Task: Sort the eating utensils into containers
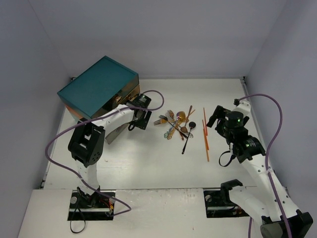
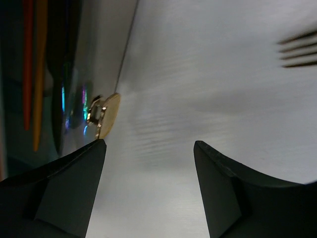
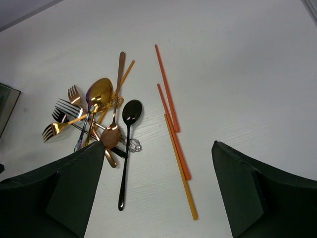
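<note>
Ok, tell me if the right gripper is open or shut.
Open. In its wrist view the right gripper is spread wide with nothing between the jaws; the orange chopsticks lie untouched beyond.

Left wrist view: fork [image 2: 298, 49] running off right edge, only tines showing. Chest drawer showing chopsticks and dark utensils inside, knob [image 2: 106, 115] showing too.
Top view: left arm [image 1: 116, 115] covering most of chest front.
Right wrist view: utensil pile [image 3: 94, 116] overlapping, handles hiding one another. Dark corner [image 3: 6, 106] being cropped at left edge, identity unclear.

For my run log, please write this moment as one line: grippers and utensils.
left gripper: open, empty, beside teal chest | right gripper: open, empty, near orange chopsticks | forks and spoons: piled on table
</note>
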{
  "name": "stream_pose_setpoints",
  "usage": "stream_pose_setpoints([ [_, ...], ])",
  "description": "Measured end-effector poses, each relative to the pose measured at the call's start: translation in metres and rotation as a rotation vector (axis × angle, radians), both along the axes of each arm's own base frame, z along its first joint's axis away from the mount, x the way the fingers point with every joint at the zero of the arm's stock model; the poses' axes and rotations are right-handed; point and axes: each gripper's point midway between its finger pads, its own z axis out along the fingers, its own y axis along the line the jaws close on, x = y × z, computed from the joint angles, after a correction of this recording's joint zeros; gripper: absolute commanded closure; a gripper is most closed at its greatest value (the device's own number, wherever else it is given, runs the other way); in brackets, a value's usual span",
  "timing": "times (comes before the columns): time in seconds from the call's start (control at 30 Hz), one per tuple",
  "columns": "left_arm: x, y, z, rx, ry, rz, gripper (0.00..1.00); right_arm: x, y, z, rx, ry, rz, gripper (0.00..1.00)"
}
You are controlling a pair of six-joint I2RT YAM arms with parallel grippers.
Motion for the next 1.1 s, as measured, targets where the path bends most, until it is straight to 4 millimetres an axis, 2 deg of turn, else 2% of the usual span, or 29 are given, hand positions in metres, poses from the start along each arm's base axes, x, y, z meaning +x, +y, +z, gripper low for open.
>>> stream_pose_setpoints([
  [0.1, 0.011, 0.027, 0.0, 0.049, -0.011, 0.037, 0.31, 0.0, 0.001, -0.002, 0.001, 0.006, 0.005, 0.14],
  [0.2, 0.017, 0.043, -0.003, 0.089, -0.007, 0.049, 0.31, -0.001, 0.002, -0.005, 0.003, 0.012, 0.008, 0.14],
  [0.43, 0.018, 0.046, -0.004, 0.116, -0.007, 0.036, 0.31, -0.004, 0.004, -0.007, 0.016, 0.014, 0.022, 0.14],
  [0.53, 0.017, 0.04, 0.009, 0.098, -0.035, 0.021, 0.31, -0.005, 0.004, -0.005, 0.021, 0.006, 0.024, 0.14],
  [0.6, 0.013, 0.033, 0.023, 0.071, -0.054, -0.005, 0.31, -0.006, 0.004, -0.004, 0.021, 0.005, 0.025, 0.14],
  [0.67, 0.009, 0.024, 0.047, 0.053, -0.105, -0.034, 0.31, -0.006, 0.004, -0.005, 0.021, 0.008, 0.026, 0.15],
  [0.73, 0.004, 0.014, 0.08, 0.021, -0.17, -0.062, 0.31, -0.007, 0.005, -0.006, 0.019, 0.012, 0.029, 0.15],
  [0.83, 0.007, 0.0, 0.143, -0.047, -0.3, -0.084, 0.31, -0.008, 0.005, -0.008, 0.018, 0.022, 0.032, 0.15],
  [0.93, 0.012, 0.0, 0.194, -0.103, -0.407, -0.074, 0.31, -0.008, 0.005, -0.009, 0.017, 0.026, 0.033, 0.15],
  [1.0, 0.013, 0.002, 0.214, -0.119, -0.448, -0.069, 0.31, -0.008, 0.005, -0.009, 0.017, 0.027, 0.035, 0.15],
  [1.1, 0.013, 0.009, 0.22, -0.095, -0.456, -0.068, 0.31, -0.009, 0.006, -0.009, 0.019, 0.029, 0.039, 0.15],
])
